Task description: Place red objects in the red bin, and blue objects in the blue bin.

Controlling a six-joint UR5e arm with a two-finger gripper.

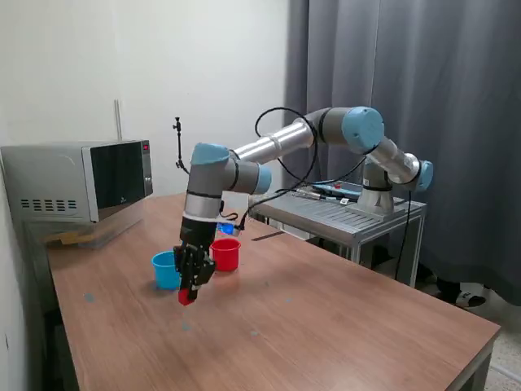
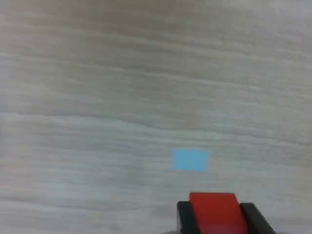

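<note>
**Red cube held, cup just behind**

The red cube [image 2: 214, 210] sat clamped between the gripper [image 1: 188, 295] fingers, held just above the wooden table [image 1: 326, 318], its flat face square to the jaws; being a cube, it had no long axis. The red cup [image 1: 225, 254] stood upright, rim up, just beyond the gripper, toward the exterior view's right. The light blue cup [image 1: 165, 270] stood beside it. A pale blue patch [image 2: 190, 159] marked the tabletop below.
</note>
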